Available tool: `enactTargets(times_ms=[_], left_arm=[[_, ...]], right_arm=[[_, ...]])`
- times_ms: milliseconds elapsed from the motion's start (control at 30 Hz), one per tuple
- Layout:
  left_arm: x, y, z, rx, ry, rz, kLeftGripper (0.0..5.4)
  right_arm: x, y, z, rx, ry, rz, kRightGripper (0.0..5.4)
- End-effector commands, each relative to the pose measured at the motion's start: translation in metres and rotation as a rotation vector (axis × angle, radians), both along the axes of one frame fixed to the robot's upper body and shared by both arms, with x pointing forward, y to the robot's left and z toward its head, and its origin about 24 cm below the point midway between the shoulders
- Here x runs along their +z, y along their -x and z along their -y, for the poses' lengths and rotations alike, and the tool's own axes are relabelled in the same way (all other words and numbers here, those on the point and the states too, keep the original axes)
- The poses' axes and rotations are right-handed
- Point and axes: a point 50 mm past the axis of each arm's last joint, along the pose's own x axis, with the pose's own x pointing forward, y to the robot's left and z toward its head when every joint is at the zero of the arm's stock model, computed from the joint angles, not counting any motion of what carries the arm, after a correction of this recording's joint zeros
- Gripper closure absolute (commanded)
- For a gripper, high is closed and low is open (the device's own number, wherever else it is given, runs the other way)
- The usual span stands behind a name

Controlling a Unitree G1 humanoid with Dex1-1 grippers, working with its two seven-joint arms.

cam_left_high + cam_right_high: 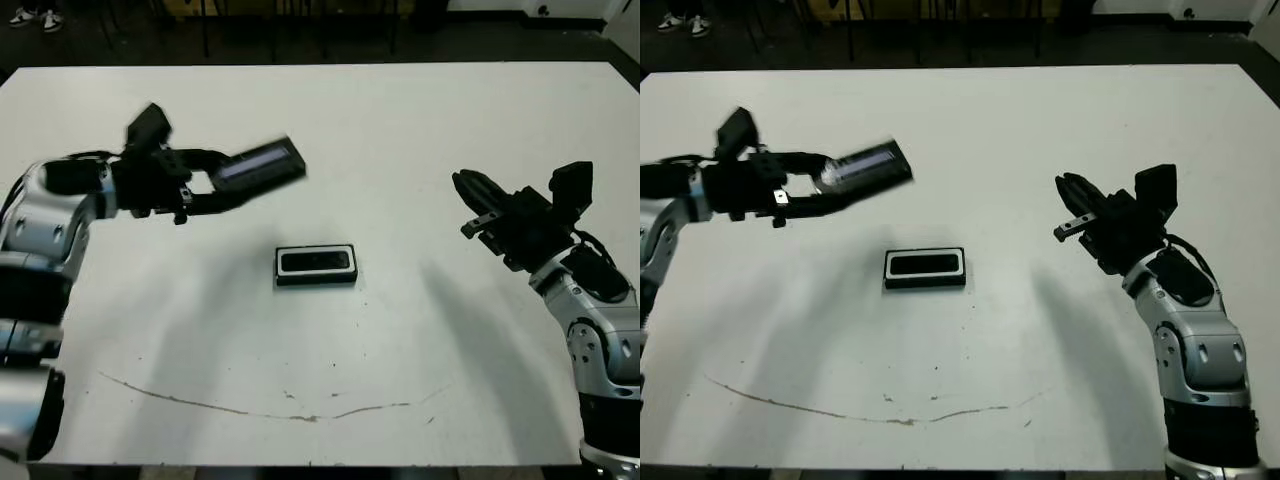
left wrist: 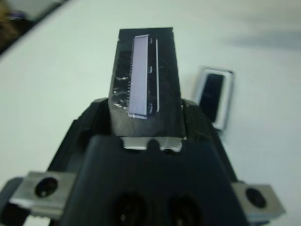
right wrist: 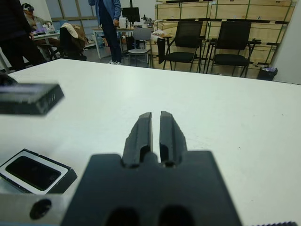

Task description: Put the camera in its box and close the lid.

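Camera: slim matte-black bar-shaped camera (image 1: 316, 262) lies flat inside the box, filling most of the white lining.
Box: shallow black rectangular tray with white inner lining (image 1: 316, 279), resting on the matte white surface (image 1: 400, 130) near its middle, uncovered.
Lid: flat black rectangular lid with a glossy silvery-grey strip (image 1: 262, 163), held in the air, far and left of the box; no readable writing.
Left gripper (image 1: 215, 185): black fingers clamped on the lid's near end.
Right gripper (image 1: 1070, 205): fingers pressed together, holding nothing, well right of the box.
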Motion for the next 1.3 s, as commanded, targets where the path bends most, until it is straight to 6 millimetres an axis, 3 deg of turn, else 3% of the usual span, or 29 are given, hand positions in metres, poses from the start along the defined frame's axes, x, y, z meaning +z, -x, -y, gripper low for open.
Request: enactTargets(times_ms=[33, 667, 1300], left_arm=[[-0.012, 0.000, 0.003, -0.048, -0.031, -0.080, 2.69], [-0.045, 0.004, 0.012, -0.068, 0.136, -0.192, 2.69], [-0.071, 0.006, 0.021, -0.150, 0.079, -0.336, 2.69]], right_arm=[[-0.004, 0.001, 0.002, -0.006, -0.006, -0.027, 5.40], [-0.003, -0.002, 0.004, -0.002, 0.030, -0.011, 5.40], [-0.006, -0.002, 0.004, 0.001, 0.020, -0.018, 5.40]])
